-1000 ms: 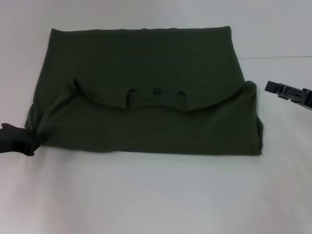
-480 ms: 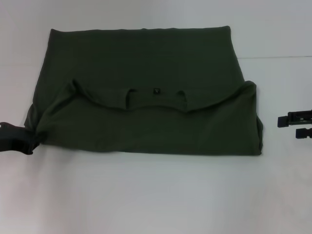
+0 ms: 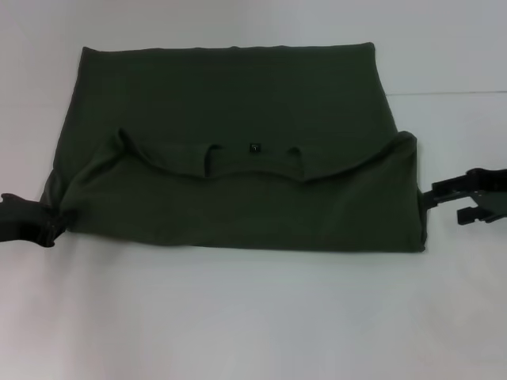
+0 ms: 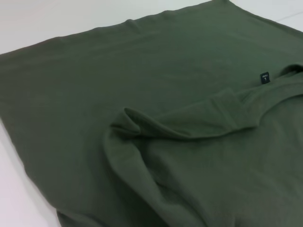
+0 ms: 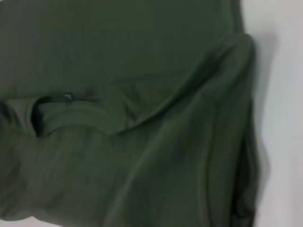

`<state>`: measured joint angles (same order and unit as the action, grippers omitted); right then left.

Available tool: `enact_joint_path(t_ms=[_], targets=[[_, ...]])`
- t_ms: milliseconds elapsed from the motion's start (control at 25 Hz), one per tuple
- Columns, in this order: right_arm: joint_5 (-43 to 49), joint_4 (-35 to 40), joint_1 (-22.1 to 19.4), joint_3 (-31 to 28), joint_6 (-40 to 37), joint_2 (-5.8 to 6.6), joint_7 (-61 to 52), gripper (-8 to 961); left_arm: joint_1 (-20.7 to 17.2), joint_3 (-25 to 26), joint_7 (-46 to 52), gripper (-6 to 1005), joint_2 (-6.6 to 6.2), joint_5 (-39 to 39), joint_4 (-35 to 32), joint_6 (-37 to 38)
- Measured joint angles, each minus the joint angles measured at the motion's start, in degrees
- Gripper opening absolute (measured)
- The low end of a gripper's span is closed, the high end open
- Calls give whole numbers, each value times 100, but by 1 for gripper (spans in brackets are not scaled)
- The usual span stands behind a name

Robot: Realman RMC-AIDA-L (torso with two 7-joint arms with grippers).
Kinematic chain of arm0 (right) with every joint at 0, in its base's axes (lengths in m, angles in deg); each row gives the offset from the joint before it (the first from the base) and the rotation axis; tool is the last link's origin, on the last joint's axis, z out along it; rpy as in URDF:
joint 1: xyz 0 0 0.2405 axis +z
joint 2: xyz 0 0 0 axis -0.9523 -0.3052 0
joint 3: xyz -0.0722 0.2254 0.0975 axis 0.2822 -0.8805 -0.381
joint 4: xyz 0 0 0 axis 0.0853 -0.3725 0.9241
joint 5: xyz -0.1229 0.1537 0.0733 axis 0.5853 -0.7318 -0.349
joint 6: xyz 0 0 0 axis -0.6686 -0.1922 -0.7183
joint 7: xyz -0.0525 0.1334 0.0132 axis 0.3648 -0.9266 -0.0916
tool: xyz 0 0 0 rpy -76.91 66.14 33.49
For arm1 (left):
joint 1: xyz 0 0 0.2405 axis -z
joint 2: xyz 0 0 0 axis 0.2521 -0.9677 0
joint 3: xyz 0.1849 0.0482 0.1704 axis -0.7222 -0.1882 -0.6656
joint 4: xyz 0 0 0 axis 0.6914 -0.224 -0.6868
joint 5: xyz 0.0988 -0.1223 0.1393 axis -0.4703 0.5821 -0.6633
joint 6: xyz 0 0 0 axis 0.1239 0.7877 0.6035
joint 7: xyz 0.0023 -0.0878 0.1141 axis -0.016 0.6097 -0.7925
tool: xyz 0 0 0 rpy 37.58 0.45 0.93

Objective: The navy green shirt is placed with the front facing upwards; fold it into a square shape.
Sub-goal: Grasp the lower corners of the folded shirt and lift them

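Observation:
The dark green shirt (image 3: 238, 95) lies on the white table (image 3: 253, 317), folded over so that plain fabric faces up and the collar (image 3: 253, 165) curves across its middle. A small dark label (image 3: 254, 147) sits just above the collar. My left gripper (image 3: 49, 223) is at the shirt's near left corner, shut on the bunched fabric there. At the shirt's right edge my right gripper (image 3: 445, 203) stands open, its upper finger touching the cloth. Both wrist views show the shirt (image 4: 142, 94) (image 5: 118, 118) and its label (image 4: 264, 78) (image 5: 68, 97).
Bare white table surrounds the shirt, with a wide strip between it and the near edge. A faint seam (image 3: 451, 93) runs across the table at the far right.
My right gripper has come in from the far right, dropped lower, and reached the shirt's right edge. The left gripper has shifted slightly upward with the corner fabric.

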<state>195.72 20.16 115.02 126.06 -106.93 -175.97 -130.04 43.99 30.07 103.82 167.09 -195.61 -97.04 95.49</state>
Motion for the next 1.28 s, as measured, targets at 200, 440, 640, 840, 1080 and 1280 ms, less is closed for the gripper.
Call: enact_joint_path(t_ms=[200, 440, 640, 840, 1080, 1280], targets=[[132, -61, 179, 415, 245, -108, -216, 886, -6, 8, -44, 25, -10, 0, 21, -1], [137, -296, 213, 541, 528, -187, -204, 886, -34, 33, -100, 25, -10, 0, 29, -2], [140, -336, 215, 554, 661, -263, -175, 885, -24, 54, -106, 25, -9, -1, 35, -1], [144, -339, 216, 565, 755, -351, -143, 885, -19, 53, -113, 25, -9, -1, 36, 2], [152, -352, 221, 578, 903, -437, -109, 886, -11, 52, -117, 25, -10, -1, 36, 6], [154, -395, 242, 586, 950, -493, -52, 852, -3, 48, -117, 26, -9, -1, 36, 8]])
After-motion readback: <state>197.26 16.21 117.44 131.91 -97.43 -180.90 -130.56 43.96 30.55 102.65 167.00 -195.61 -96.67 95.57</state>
